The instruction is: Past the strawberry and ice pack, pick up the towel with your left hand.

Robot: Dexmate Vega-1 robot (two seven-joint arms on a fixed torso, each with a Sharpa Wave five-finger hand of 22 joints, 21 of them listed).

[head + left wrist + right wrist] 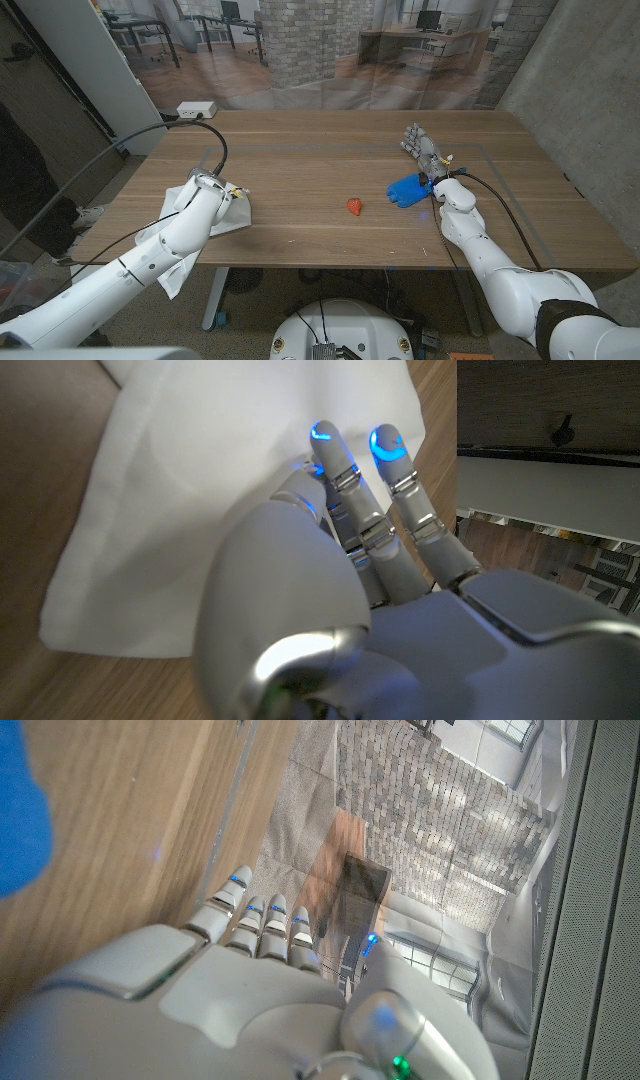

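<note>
Left hand [207,189] was over the towel [235,212], at the towel's upper part in the head view. In the left wrist view the fingers [345,480] reached out straight and close together onto the white cloth [180,510], tips lit blue. Whether they had any of it pinched: cannot tell; thumb hidden behind the back of the hand.

Towel lay crumpled on the bench [320,150], well left of the strawberry [355,206], one part hanging over the bench's near edge under the left forearm.

Strawberry sat alone near the middle of the bench, toward the near edge. Ice pack [410,188], blue, lay just right of the strawberry and slightly farther back.

Right hand [423,148] stood just behind the ice pack, fingers extended, together, pointing away from the robot, holding nothing. Right wrist view showed those fingers [252,915] straight over the bench wood, with a blue edge of the ice pack [20,810] beside them, apart from the hand.
</note>
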